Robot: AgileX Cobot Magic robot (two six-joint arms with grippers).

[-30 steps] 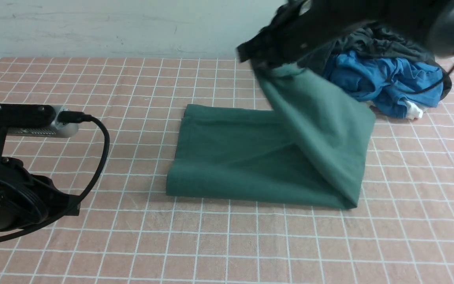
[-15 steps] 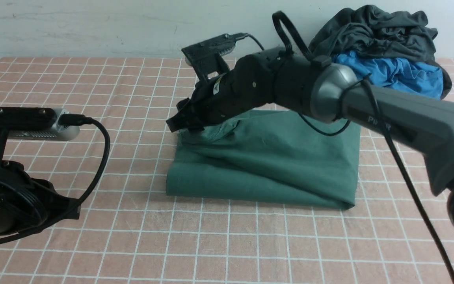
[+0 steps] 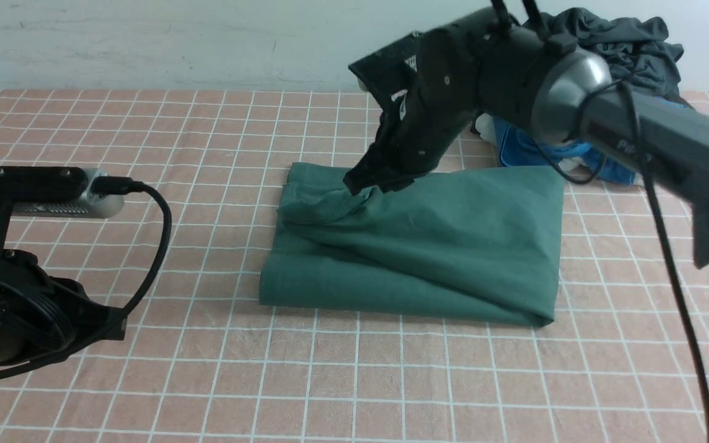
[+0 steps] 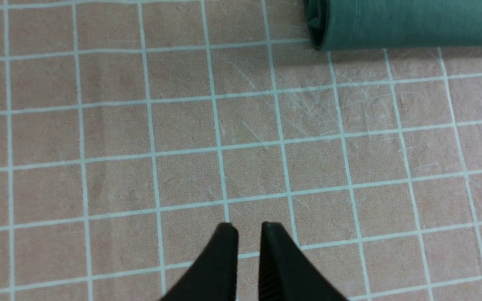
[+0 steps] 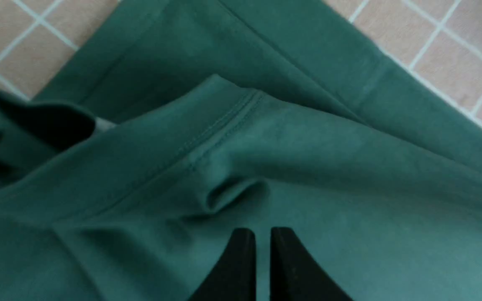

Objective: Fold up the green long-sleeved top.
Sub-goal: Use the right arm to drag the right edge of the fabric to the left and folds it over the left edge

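Observation:
The green long-sleeved top (image 3: pixel 428 246) lies folded into a rough rectangle in the middle of the checked tablecloth. Its upper layer is rumpled at the far left corner (image 3: pixel 317 200). My right gripper (image 3: pixel 364 181) hovers just above that rumpled corner. In the right wrist view the right gripper (image 5: pixel 262 232) has its jaws together with nothing between them, over the green fabric (image 5: pixel 308 146) and behind a small pinched ridge (image 5: pixel 232 194). My left gripper (image 4: pixel 249 228) is shut and empty over bare cloth, well short of the top's near folded edge (image 4: pixel 412 21).
A heap of a dark charcoal garment (image 3: pixel 625 37) and a bright blue garment (image 3: pixel 533 151) sits at the far right behind my right arm. My left arm (image 3: pixel 22 295) rests at the near left. The wall runs along the table's far edge.
My right gripper carried the top's right half over to the left, laid it down, then let go and drew back up and to the right. The left arm has not moved.

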